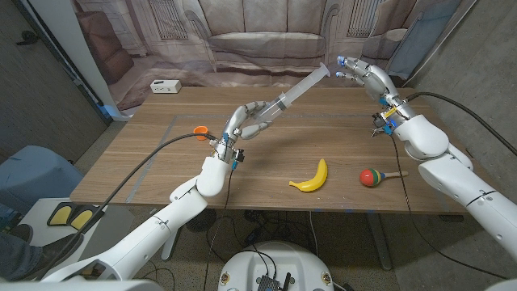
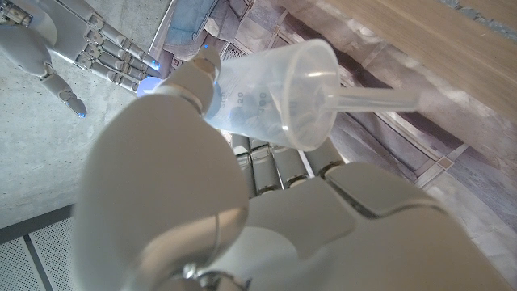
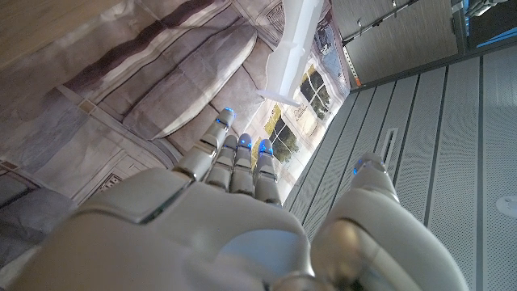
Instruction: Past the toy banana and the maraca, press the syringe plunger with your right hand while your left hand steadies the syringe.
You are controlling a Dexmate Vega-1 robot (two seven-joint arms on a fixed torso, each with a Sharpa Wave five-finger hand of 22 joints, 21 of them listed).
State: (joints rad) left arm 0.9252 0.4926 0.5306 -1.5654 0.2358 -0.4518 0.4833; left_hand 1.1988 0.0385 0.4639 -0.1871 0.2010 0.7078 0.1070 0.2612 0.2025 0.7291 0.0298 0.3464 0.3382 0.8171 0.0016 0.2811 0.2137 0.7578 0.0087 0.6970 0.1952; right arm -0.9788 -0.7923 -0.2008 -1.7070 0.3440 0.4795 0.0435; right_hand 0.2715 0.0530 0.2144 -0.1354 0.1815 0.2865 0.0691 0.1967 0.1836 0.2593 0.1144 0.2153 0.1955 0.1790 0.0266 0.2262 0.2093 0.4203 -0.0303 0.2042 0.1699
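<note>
My left hand (image 1: 252, 120) grips the barrel of a clear syringe (image 1: 300, 86) and holds it tilted above the table, plunger end pointing up toward the right. In the left wrist view the wide barrel (image 2: 271, 93) sits between my fingers (image 2: 198, 77). My right hand (image 1: 365, 78) hovers open in the air just right of the plunger end, a small gap away, fingers extended toward it. The right wrist view shows the plunger (image 3: 292, 44) beyond my fingertips (image 3: 242, 149). A yellow toy banana (image 1: 311, 177) and a red-green maraca (image 1: 374, 177) lie near the table's front edge.
A small white box (image 1: 164, 86) sits at the table's (image 1: 145, 162) far left, and an orange piece (image 1: 199, 130) lies beside my left wrist. A printed sofa backdrop hangs behind the table. A blue seat (image 1: 32, 174) stands off the left side.
</note>
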